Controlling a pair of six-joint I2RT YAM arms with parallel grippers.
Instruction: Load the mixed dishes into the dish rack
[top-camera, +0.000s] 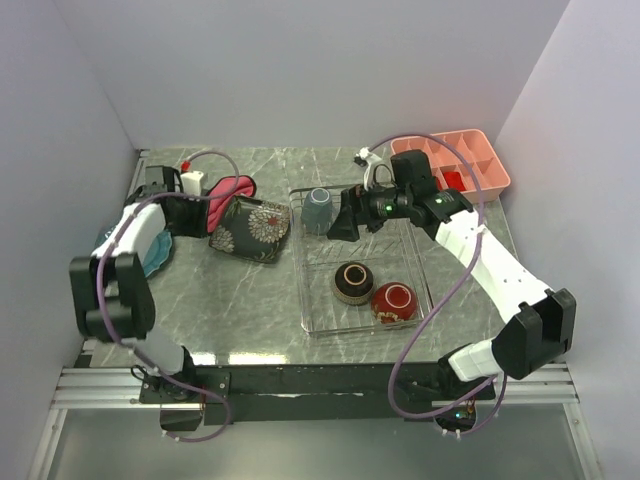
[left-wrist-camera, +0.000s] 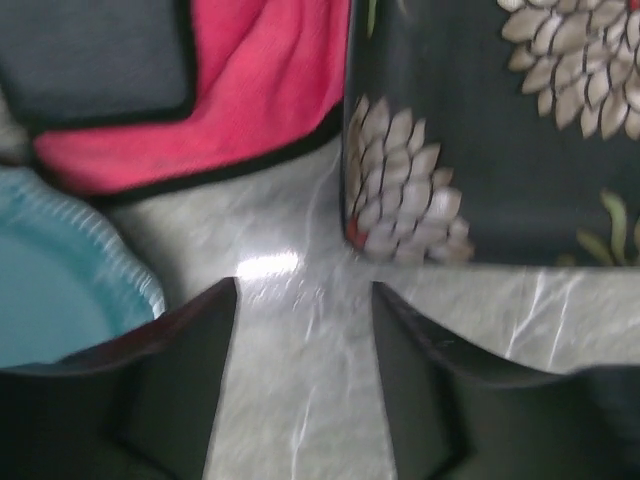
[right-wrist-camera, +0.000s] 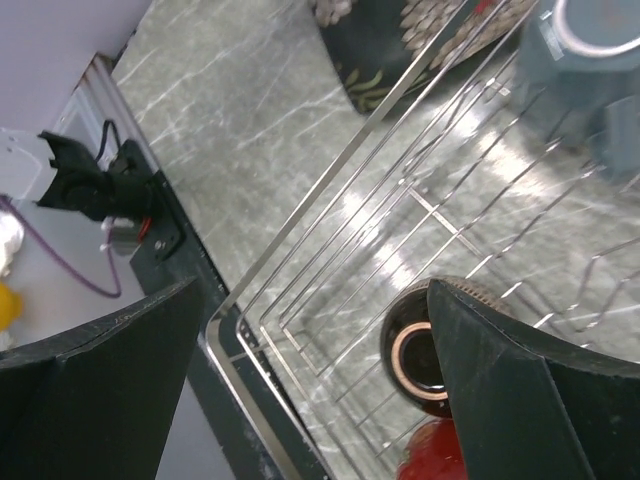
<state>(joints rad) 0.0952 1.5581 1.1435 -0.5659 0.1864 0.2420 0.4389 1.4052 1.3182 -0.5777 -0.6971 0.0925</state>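
The square dark plate with white flowers (top-camera: 252, 228) lies on the table left of the dish rack (top-camera: 312, 300); it also shows in the left wrist view (left-wrist-camera: 470, 130). My left gripper (top-camera: 202, 215) is open and empty, low over bare table just short of that plate's corner (left-wrist-camera: 306, 290). The round blue plate (top-camera: 152, 252) lies under the left arm (left-wrist-camera: 50, 290). The rack holds the grey-blue mug (top-camera: 317, 208), the dark cream-lined bowl (top-camera: 353, 281) and the red bowl (top-camera: 394, 303). My right gripper (top-camera: 341, 222) is open and empty above the rack (right-wrist-camera: 315, 290). I cannot pick out the round black plate.
The red-pink cloth (top-camera: 230, 190) lies behind the square plate. A pink compartment tray (top-camera: 455, 160) stands at the far right. Walls close in on three sides.
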